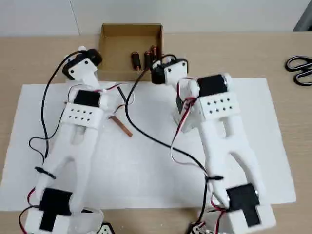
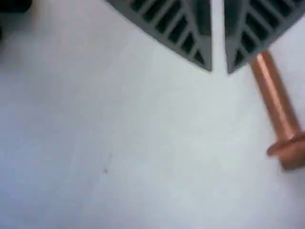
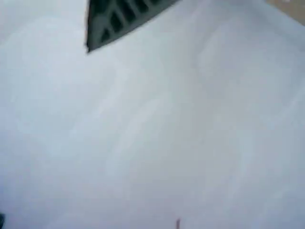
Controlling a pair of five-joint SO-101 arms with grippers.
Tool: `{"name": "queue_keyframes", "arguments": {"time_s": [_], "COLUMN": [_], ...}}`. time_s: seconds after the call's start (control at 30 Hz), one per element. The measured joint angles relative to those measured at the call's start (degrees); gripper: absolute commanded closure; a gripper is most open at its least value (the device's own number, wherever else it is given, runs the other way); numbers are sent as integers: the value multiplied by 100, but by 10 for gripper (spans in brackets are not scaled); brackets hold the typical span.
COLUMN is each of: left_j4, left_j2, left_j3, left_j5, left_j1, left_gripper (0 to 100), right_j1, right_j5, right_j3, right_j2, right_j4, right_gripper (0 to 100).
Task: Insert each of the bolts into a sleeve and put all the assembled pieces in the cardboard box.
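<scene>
Left wrist view puts the copper bolt (image 2: 279,107) flat on the white sheet (image 2: 95,143), its plain end just beside one fingertip of the left tool (image 2: 219,71). That tool is barely parted, with a thin slit between the jaws, and it has hold of nothing. The shaft lies outside the slit, not in it.

We judge this is where things could go wrong. Closing from here would pinch air, and a nudge from the fingertip could roll the round shaft across the smooth sheet. The black cable (image 1: 127,109) hanging close by the bolt might also drag it.

The bolt rests a little way in front of the cardboard box (image 1: 108,36). Its long axis runs slantwise to the box's front wall, with the plain end nearer the box and the flanged head pointing away from it. Inside the box lie several assembled pieces (image 1: 145,59). The right tool (image 3: 114,21) hovers over the sheet in front of the box; we cannot tell how far it is open.
</scene>
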Motion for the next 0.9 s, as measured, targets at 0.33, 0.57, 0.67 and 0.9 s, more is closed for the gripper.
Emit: {"name": "queue_keyframes", "arguments": {"time_s": [0.33,0.57,0.67,0.9], "left_j4": [1908,2031,2031,1811], "left_j2": [53,334,598,941], "left_j3": [-949,-1002,-1002,-1073], "left_j5": [202,211,193,211], "left_j1": [0,97,281,413], "left_gripper": [991,795,800,830], "right_j1": [237,325,352,334], "right_j5": [334,334,334,334], "right_j3": [1433,1785,1873,2022], "right_j2": [-1292,-1864,-2022,-2356], "right_j4": [-387,-387,-387,-378], "right_gripper": [794,794,794,794]}}
